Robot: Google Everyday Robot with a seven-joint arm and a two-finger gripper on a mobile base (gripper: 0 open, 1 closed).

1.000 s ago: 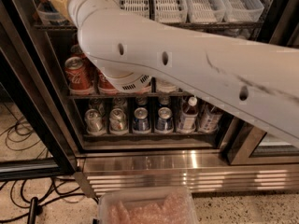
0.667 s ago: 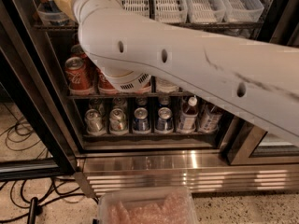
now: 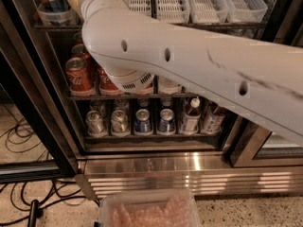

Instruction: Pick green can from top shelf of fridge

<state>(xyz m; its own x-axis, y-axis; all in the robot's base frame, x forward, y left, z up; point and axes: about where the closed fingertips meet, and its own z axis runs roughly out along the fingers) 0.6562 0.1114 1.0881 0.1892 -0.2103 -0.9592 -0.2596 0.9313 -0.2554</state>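
Camera view shows the arm [image 3: 189,65] extended into the fridge [image 3: 165,169] at the top shelf [image 3: 213,26], with the gripper partly beyond the upper edge and its jaw state impossible to tell; the green can is nowhere visible, so the pick is judged unconfirmed and outstanding.

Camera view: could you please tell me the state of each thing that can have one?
Black-framed drinks fridge: door open.
Red Coca-Cola cans: upright, middle rack.
Silver-topped cans: upright, bottom rack.
Capped bottles: upright.
White slotted plastic bins: in a row on the top shelf.
White robot arm: reaching toward that shelf.
Gripper: partly out of view above the frame.
Green can: not visible.
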